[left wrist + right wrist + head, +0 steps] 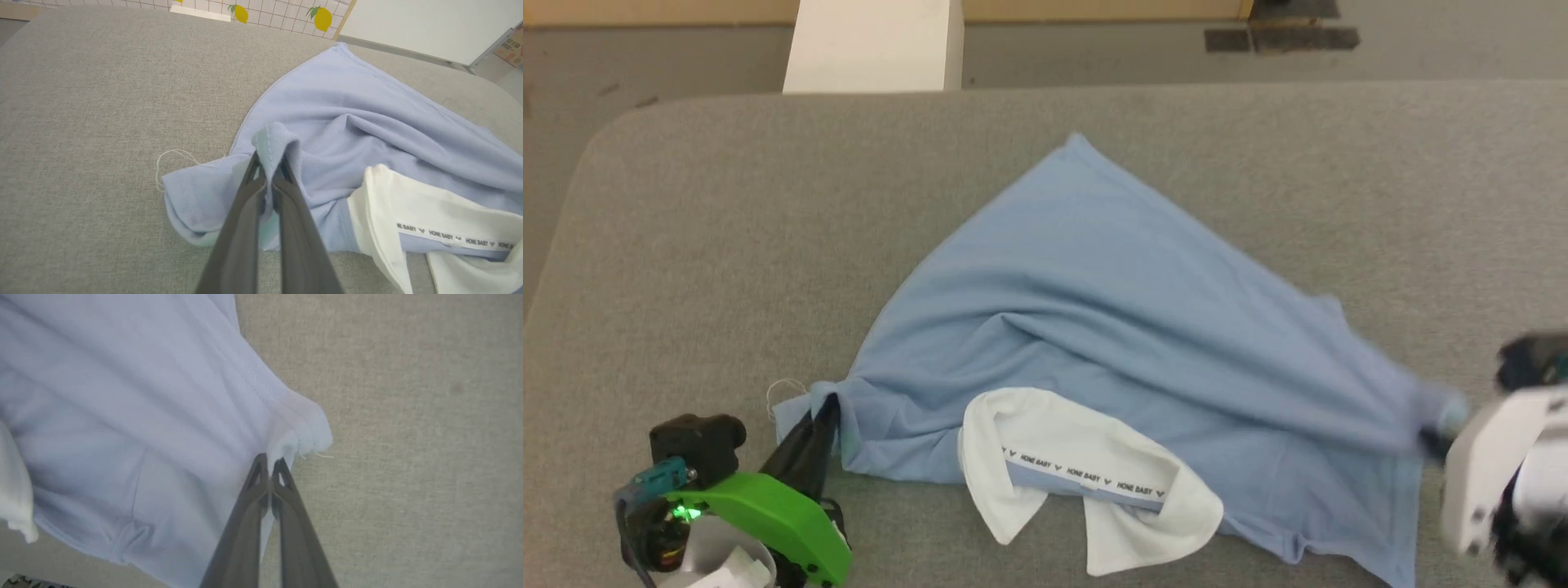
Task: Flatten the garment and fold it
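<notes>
The garment (1111,310) lay rumpled on the grey table (711,212), collar (1054,437) at the near edge. The left claw (267,173) and right claw (269,463) were pinched closed on opposite corners; flattening was judged best served by even, low outward tension.

- Grey fabric-covered table (686,245) spans most of the head view, rounded corner at upper left
- White block (874,45) at top, left of centre
- Dark floor patches (1282,38) at upper right
- Lemon-patterned tiled wall (278,14) along the left wrist view's top
</notes>
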Robot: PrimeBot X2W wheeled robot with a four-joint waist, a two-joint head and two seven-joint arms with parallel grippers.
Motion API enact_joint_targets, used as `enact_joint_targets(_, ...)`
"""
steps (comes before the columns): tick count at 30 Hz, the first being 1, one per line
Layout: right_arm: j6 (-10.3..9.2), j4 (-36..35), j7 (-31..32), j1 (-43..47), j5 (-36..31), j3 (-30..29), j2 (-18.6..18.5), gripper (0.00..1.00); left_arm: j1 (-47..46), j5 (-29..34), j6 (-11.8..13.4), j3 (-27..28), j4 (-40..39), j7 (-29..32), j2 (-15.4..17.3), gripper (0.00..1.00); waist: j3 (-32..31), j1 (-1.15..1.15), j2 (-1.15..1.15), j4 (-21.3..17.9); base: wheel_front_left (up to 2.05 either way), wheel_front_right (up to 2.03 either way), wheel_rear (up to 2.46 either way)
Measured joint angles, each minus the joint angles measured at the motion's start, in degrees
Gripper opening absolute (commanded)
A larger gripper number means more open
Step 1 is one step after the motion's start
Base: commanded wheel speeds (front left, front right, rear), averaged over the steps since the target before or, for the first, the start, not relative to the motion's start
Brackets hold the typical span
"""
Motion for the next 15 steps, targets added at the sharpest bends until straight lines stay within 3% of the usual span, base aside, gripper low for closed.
enact_joint_targets(6,0.00,2.44,-1.31,10.37,1.30,2.91,5.05,0.00,-0.04,-0.30,-0.08,-1.24,2.12,-0.01,-1.71,0.00,-3.37,0.00,0.00,-0.72,0.00,0.00,0.00)
enact_joint_targets(10,0.00,3.76,-2.11,12.74,1.83,4.30,6.26,0.00,-0.03,-0.68,-0.10,-1.57,3.53,-0.08,-2.08,0.00,-4.50,0.00,0.00,-0.55,0.00,0.00,0.00)
enact_joint_targets(11,0.00,3.65,-2.92,12.67,2.11,4.30,6.30,0.05,-0.01,-0.74,-0.09,-1.56,3.81,-0.08,-2.08,0.00,-4.73,0.00,0.00,-0.58,0.00,0.00,0.00)
enact_joint_targets(12,0.00,3.44,-3.50,12.59,2.35,4.34,6.19,0.87,0.01,-0.80,-0.09,-1.56,4.00,-0.09,-2.10,0.00,-4.87,0.00,0.00,-0.66,0.00,0.00,0.00)
enact_joint_targets(13,0.00,2.71,-4.39,12.44,2.64,4.13,6.13,1.00,0.03,-0.88,-0.09,-1.52,4.14,-0.09,-2.12,0.00,-5.01,0.00,0.00,-0.82,0.00,0.00,0.00)
enact_joint_targets(15,0.00,1.15,-6.09,11.59,3.13,3.66,5.42,1.00,0.09,-0.89,-0.08,-1.53,4.43,-0.13,-2.20,0.00,-5.47,0.00,0.00,-1.08,0.00,0.00,0.00)
